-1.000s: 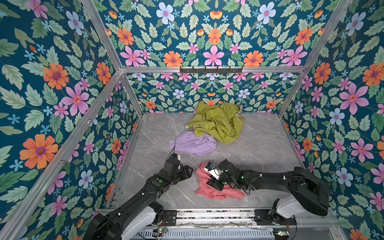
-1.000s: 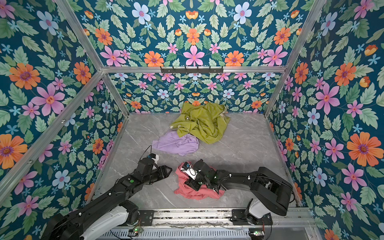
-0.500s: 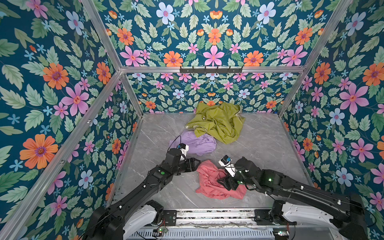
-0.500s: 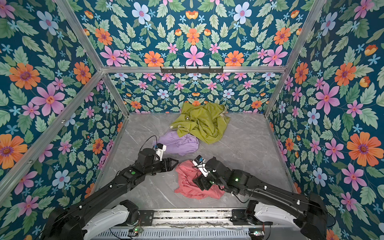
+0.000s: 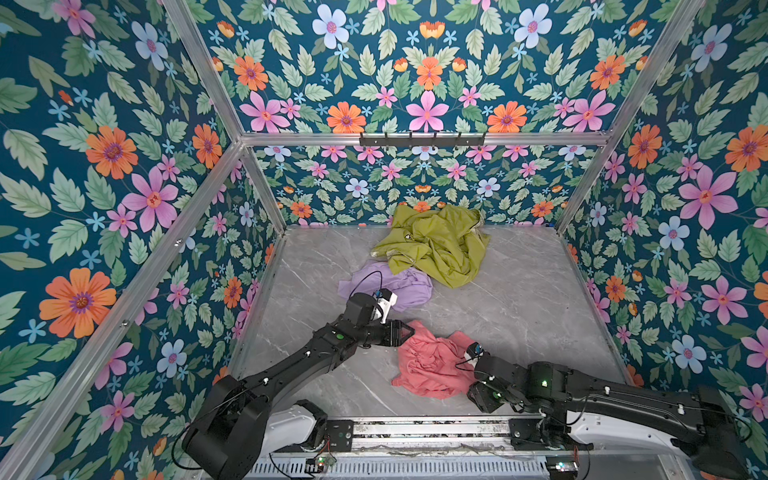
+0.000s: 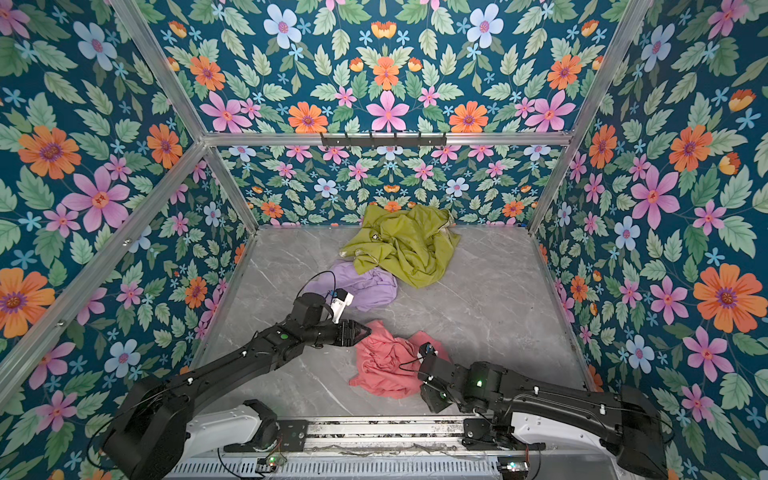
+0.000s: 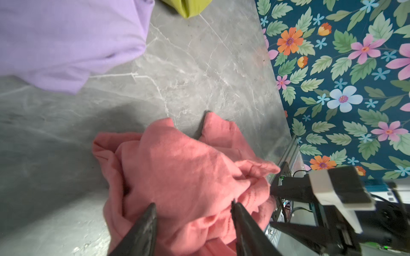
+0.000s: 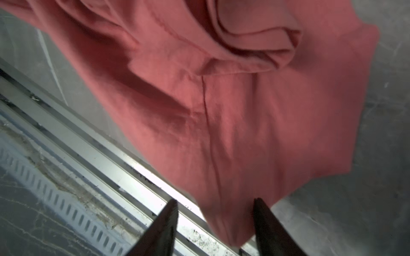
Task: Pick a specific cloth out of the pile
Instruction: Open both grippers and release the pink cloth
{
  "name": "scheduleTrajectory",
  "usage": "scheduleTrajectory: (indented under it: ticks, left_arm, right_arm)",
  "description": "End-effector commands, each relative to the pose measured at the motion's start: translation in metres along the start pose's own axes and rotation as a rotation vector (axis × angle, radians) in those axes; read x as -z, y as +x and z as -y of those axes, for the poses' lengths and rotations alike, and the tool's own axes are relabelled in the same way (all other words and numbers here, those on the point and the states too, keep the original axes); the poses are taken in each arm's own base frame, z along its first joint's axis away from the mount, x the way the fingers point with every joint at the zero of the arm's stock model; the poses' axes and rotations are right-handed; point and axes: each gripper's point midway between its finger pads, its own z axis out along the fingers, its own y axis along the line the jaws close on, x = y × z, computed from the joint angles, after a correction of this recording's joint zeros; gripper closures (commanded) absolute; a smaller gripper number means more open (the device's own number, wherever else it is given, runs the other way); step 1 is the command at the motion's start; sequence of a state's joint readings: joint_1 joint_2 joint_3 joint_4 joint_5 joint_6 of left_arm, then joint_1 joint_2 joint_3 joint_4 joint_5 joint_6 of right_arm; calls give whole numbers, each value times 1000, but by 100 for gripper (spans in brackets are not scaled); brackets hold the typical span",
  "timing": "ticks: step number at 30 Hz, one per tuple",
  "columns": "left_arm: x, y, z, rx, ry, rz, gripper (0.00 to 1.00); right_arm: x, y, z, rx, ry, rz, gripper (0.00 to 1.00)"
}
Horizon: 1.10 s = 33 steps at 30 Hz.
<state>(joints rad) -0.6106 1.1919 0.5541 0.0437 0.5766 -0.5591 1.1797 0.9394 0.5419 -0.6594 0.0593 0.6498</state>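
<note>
**Supervisor:** Report the tool states.

**Operator:** I am holding the left tool (image 7: pixel 193 204) partly open. Its fingers (image 7: pixel 142 228) are sitting over a raised fold of the salmon-pink cloth (image 5: pixel 432 365) and are clamping nothing. I cannot tell whether they are touching it. I am also holding the right tool (image 8: pixel 215 200) partly open and empty, with the cloth's edge lying just ahead of it.

**Supervisor:** Where is the cloth lying?

**Operator:** It is lying crumpled on the desk (image 5: pixel 519 307) between the two tools, well apart from the pile (image 5: pixel 436 249). The lilac cloth (image 7: pixel 66 44) is lying beyond the left tool and is not touching the pink one.

**Supervisor:** Why approach a fold?

**Operator:** I am judging that a raised fold is giving the fingers fabric to close on, whereas flat cloth would be slipping beneath them. The right tool is hovering at the edge, probably to take the opposite side.
</note>
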Motion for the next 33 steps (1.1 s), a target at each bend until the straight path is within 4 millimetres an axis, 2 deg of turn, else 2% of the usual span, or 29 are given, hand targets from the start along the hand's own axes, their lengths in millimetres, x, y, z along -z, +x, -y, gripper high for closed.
scheduleTrajectory:
  ticks: [1,3,5,8,10,13,15,17,19,21,22,24,26,28,30,31,33]
  left_arm:
    - [0,-3,8,-8,50,28,44]
    - [0,1,6,-4,51,25,44]
    - [-1,4,4,1,48,19,44]
    - [-3,9,1,12,52,13,44]
    - [-4,13,-2,22,49,7,44]
    - [-5,18,-6,33,44,7,44]
    - [-4,20,-8,41,42,12,44]
    - [-2,22,-10,49,34,19,45]
    - [1,23,-11,51,20,28,45]
    - [7,23,-13,53,4,46,45]
    - [9,22,-14,52,-7,56,45]
    - [15,19,-16,51,-29,86,44]
    - [20,12,-18,51,-51,121,42]
    - [27,5,-21,46,-86,161,40]
    - [36,-6,-23,26,-133,212,36]
    - [41,-11,-27,20,-169,243,35]
    - [57,-25,-40,-4,-280,330,33]
  right_arm:
    - [0,-26,-12,7,-16,87,78]
    - [5,-38,-16,35,-16,110,98]
    - [13,-56,-23,56,-43,157,100]
    - [32,-97,-41,103,-98,266,100]
    - [33,-120,-54,136,-141,318,100]
    - [22,-151,-74,193,-191,364,100]
    - [6,-165,-84,211,-234,374,100]
    - [-19,-166,-87,215,-265,342,100]
    - [-48,-157,-82,215,-267,289,100]
    - [-75,-141,-74,206,-264,230,94]
    - [-82,-136,-70,202,-257,210,92]
    - [-81,-134,-67,210,-247,205,89]
    - [-71,-136,-69,230,-251,212,80]
    - [-52,-143,-74,259,-250,218,62]
    - [-25,-149,-76,279,-248,239,45]
    - [-15,-149,-74,285,-238,258,39]
    - [-2,-147,-56,287,-166,311,25]
